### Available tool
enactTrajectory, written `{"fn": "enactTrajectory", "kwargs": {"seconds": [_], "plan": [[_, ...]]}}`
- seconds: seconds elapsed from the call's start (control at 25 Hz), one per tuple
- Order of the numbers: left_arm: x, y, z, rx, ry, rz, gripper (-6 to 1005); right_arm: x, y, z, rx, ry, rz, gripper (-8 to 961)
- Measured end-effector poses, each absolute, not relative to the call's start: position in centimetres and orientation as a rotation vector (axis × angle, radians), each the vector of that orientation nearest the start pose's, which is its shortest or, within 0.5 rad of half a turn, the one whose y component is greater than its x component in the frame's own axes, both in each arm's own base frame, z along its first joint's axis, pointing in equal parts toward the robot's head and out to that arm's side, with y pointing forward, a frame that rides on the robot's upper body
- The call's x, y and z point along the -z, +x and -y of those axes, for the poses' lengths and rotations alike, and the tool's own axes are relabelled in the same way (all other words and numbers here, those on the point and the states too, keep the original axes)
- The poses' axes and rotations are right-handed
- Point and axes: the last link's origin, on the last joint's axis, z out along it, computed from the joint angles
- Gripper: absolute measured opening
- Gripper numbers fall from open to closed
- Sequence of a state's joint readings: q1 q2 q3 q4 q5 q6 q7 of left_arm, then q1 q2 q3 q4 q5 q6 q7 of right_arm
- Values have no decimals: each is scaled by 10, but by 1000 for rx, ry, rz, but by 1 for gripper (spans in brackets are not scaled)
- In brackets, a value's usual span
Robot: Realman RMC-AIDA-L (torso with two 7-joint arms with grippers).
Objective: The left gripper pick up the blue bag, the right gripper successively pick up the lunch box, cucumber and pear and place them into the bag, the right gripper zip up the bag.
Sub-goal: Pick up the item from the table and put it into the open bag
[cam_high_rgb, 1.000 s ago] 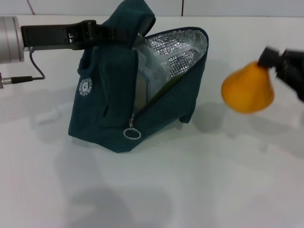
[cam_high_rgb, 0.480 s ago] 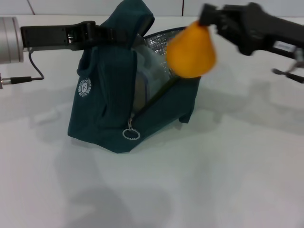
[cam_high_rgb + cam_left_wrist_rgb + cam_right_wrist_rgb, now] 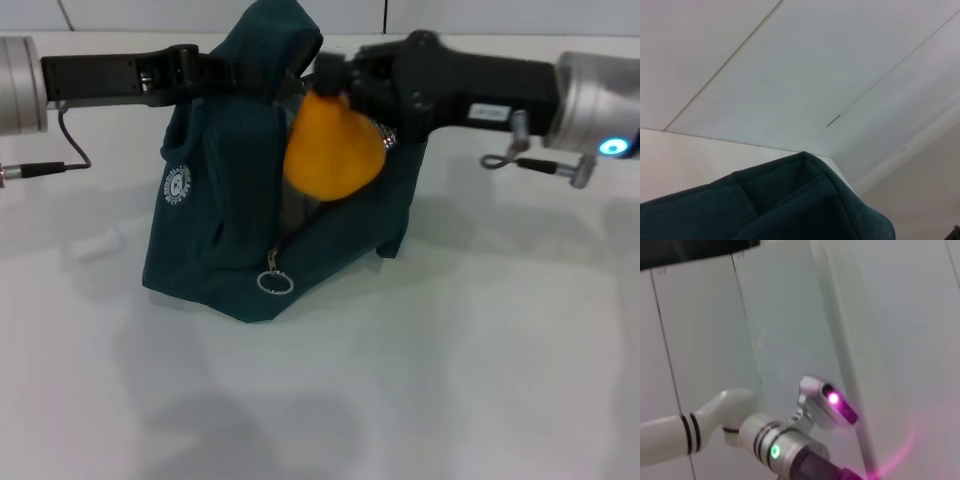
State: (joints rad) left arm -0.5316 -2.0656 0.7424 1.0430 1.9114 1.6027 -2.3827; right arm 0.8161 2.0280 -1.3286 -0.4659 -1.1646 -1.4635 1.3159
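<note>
surface: white table (image 3: 450,380) | on it: blue bag (image 3: 230,250), base resting

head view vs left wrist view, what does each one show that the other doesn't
Only the head view shows the pear hanging from the right gripper at the bag's open mouth, the left gripper holding the bag's top, the ring zipper pull and the white table. The left wrist view shows more of the pale panelled wall above. Both show the blue bag.
</note>
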Motion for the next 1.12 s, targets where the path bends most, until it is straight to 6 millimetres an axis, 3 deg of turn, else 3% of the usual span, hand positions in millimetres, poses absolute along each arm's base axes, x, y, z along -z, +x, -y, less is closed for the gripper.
{"fn": "enactTrajectory", "kwargs": {"seconds": [0.48,0.96,1.12], "plan": [[-70,-212,-359,869,-2437,1472,93,44,99,-379,-1191,-2841,-271,62],[-72,-211,-360,866,-2436,1471,94,41,109,-379,-1224,-2790,-376,70],[-72,-211,-360,866,-2437,1470,95,39,114,-379,-1245,-2763,-400,226]]}}
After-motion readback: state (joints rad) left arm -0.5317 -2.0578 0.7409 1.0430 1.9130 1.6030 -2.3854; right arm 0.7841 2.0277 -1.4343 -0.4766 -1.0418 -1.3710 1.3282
